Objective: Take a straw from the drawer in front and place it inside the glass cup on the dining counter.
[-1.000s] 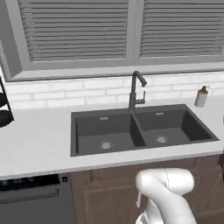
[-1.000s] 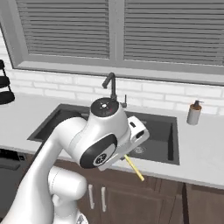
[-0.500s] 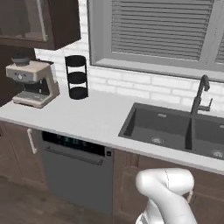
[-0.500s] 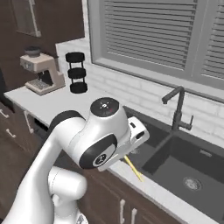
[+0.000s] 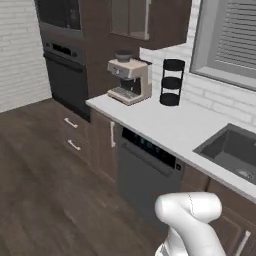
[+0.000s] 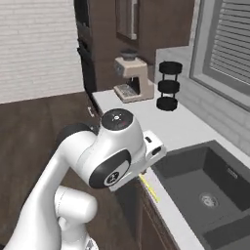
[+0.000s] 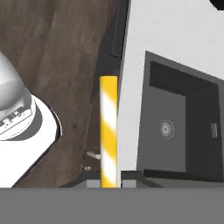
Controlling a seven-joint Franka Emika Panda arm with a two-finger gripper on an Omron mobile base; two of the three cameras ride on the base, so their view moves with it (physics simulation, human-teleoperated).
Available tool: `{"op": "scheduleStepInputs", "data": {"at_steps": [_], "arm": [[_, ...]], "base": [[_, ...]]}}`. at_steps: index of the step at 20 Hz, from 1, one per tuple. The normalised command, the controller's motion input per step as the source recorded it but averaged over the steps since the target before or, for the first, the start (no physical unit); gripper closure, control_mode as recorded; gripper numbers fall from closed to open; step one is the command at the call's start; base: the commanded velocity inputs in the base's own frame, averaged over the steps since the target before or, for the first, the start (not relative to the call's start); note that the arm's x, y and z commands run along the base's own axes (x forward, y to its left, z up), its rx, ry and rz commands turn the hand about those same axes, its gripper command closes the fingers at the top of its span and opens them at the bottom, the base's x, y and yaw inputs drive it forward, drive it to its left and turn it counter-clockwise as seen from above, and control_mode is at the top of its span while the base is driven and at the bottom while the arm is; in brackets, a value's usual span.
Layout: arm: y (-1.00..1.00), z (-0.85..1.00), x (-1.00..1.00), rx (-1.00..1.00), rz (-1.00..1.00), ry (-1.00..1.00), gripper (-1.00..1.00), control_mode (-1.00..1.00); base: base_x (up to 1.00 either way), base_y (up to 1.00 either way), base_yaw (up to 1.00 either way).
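— Desk [image 5: 165,122] and sink [image 6: 205,188] are seen below; where is the straw [image 7: 108,131]?

— It is held at a slant between the fingertips of the end effector [image 7: 108,178], which is closed on its upper end; the rest hangs down just by the desk's front edge.

— How is it judged to handle?

— Light, stiff and smooth, likely slippery. A grip near one end is best kept, so the free end can be lowered into the cup.

Base has swung left. Sink [image 5: 231,151] now slides to the right edge; coffee machine [image 5: 129,80] and oven [image 5: 62,65] have come into sight.
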Motion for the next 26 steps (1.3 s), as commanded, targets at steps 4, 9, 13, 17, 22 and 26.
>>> {"op": "scheduleStepInputs", "data": {"at_steps": [4,9,13,17,22,26], "arm": [[0.0,0.0,0.0,0.0,0.0,0.0,1.0,1.0],[0.0,0.0,0.0,0.0,0.0,0.0,1.0,1.0],[0.0,0.0,0.0,0.0,0.0,0.0,1.0,1.0],[0.0,0.0,0.0,0.0,0.0,0.0,1.0,1.0],[0.0,0.0,0.0,0.0,0.0,0.0,1.0,1.0],[0.0,0.0,0.0,0.0,0.0,0.0,1.0,1.0]], "base": [[-0.1,0.31,0.81],[-0.06,0.29,0.83],[-0.04,0.32,0.83],[-0.05,0.33,0.83],[-0.07,0.23,0.82],[-0.01,0.02,0.76]]}}
